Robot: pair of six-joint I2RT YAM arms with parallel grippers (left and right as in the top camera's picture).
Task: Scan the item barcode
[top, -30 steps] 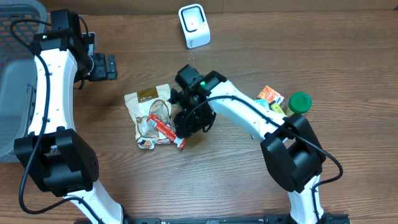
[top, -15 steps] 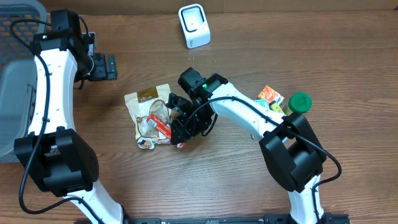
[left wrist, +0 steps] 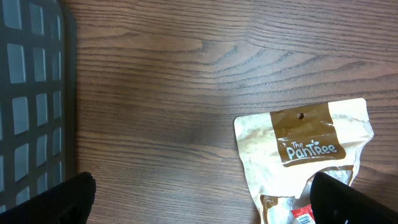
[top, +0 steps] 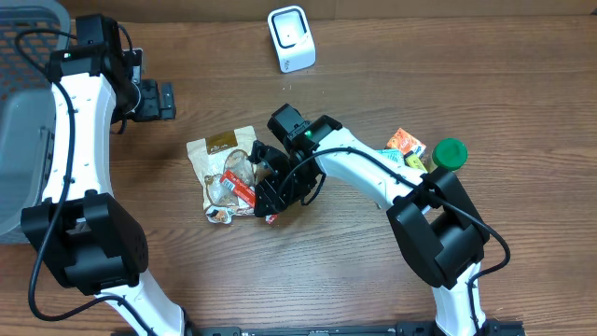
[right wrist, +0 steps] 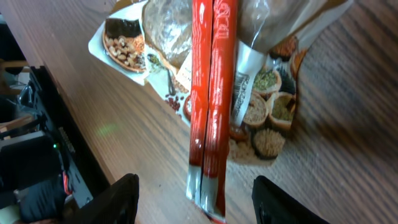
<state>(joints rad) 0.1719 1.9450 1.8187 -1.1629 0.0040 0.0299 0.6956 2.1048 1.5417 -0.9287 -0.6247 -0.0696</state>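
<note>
Overhead and wrist views of a two-arm robot at a brown wood-grain counter [top: 522, 84]. The step in hand looks like the pick-up, i.e. before any scanning. The right hand [right wrist: 198, 186] sits low over a red stick packet [right wrist: 208, 93], its two black fingers [right wrist: 121, 199] spread open to either side of it w/ a gap showing on both sides, so nothing is gripped yet. The packet lies flat on top of a tan Pantree snack pouch [left wrist: 305, 155] near the middle of the counter. The left hand [left wrist: 202, 186] hangs wide open and empty at the far left, beside a grey plastic basket [top: 14, 140], and takes no part. The white barcode scanner [top: 291, 38] stands well apart at the far edge. The next move prob. calls for closing on the thin packet alone w/o pinching the pouch under it, lifting it clear, then carrying it to the scanner and turning the printed code toward the window; no barcode on the red packet can be made out. An orange packet [top: 407, 143] and a green-capped bottle [top: 450, 153] wait on the right side. Of the room little shows: a pale strip past the far edge, and dark gear w/ cables below the near edge.
</note>
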